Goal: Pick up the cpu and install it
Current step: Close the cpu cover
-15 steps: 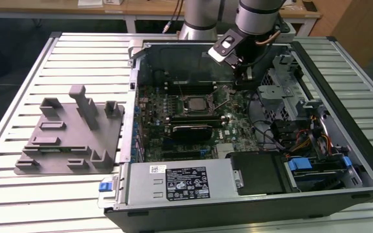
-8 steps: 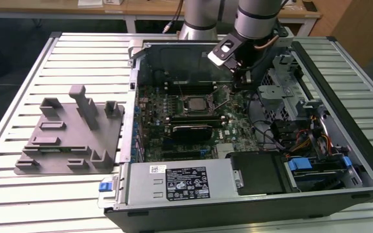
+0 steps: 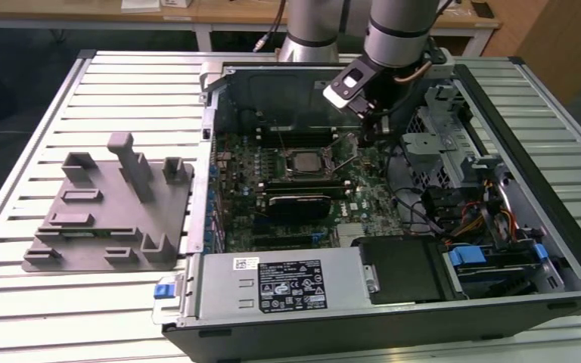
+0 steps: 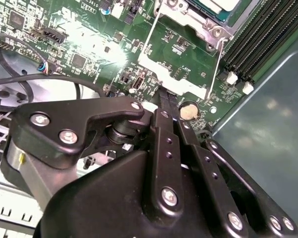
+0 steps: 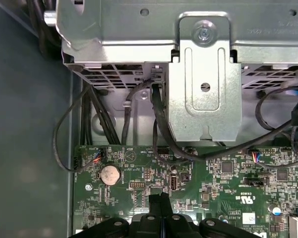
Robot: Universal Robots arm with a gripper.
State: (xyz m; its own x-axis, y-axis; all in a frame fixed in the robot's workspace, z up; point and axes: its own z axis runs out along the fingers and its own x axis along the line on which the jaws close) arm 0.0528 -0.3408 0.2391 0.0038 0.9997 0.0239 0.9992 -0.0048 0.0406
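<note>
Now the cpu (image 3: 306, 160) lies flat, silver face up, in the socket (image 3: 287, 156) — claw (image 5: 161, 197) pinched shut, empty, nearby.

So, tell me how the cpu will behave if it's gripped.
The cpu looks flat and rigid, so it probably won't flex. Its shiny metal top may be slippery. Lying flat, it seems unlikely to roll.

The flat printed motherboard (image 5: 213, 191) is coloured bright green and is speckled with small black chips and silver solder points. The square cpu (image 3: 301, 160) is topped in silver-grey metal. The jointed metal gripper (image 5: 161, 199) is finished in matt black. The moulded plastic fixture block (image 3: 109, 219) is coloured a uniform mid-grey. The slatted metal table (image 3: 28, 318) is striped in pale silver-white.
</note>
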